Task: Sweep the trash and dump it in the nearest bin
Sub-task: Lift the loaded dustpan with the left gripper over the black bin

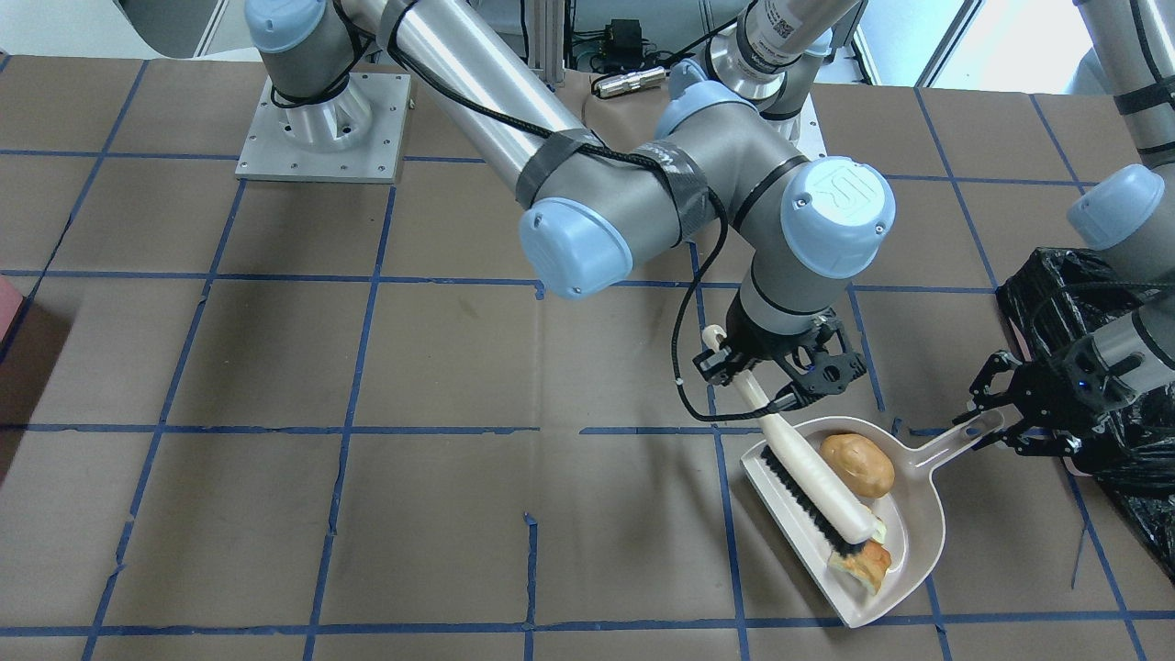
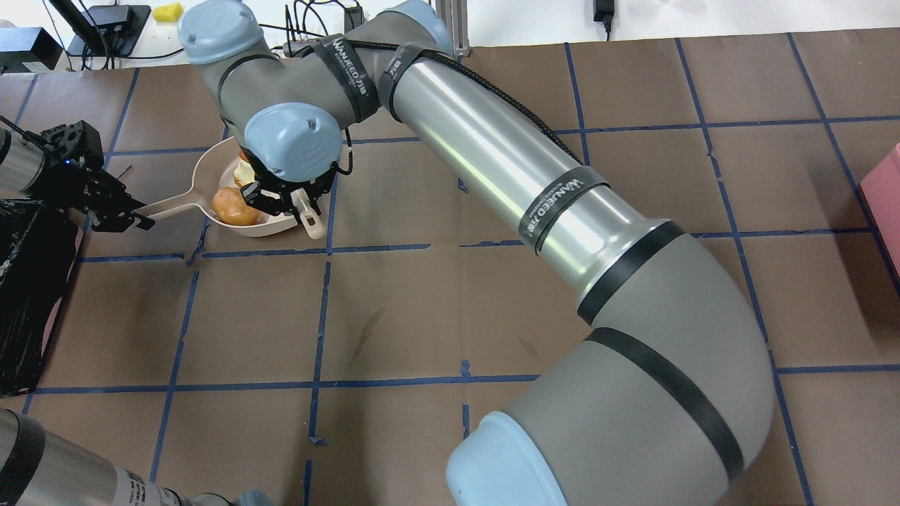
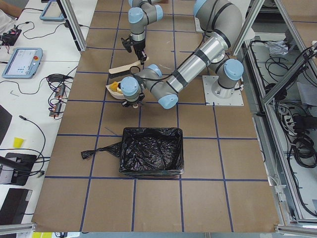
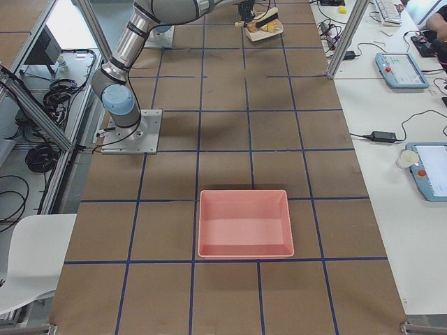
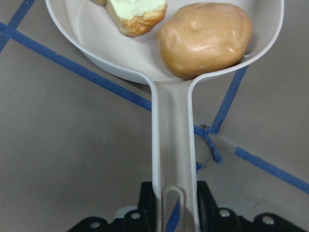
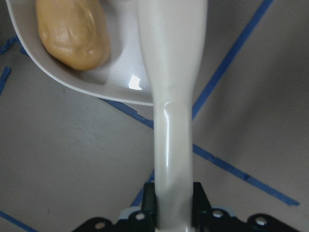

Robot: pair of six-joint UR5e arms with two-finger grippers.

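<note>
A white dustpan [image 1: 907,537] is held above the table and holds the trash. The tan-orange potato-shaped lump [image 1: 856,464] lies near its handle. A yellowish-green chunk with an orange crust [image 1: 863,562] lies at its far side, and another is mostly hidden under the brush [image 1: 822,482]. My left gripper [image 1: 984,431] is shut on the dustpan handle [image 5: 171,145]. My right gripper [image 1: 739,367] is shut on the brush handle [image 6: 171,96], with the bristles inside the pan. The bin [image 1: 1074,303], lined with a black bag, stands just behind my left gripper.
A pink tray [image 4: 244,222] stands far off on my right side of the table. The right arm's base plate [image 1: 321,128] is bolted at the table's back. My right arm reaches across into the left half. The black-lined bin also shows in the exterior left view [image 3: 151,151].
</note>
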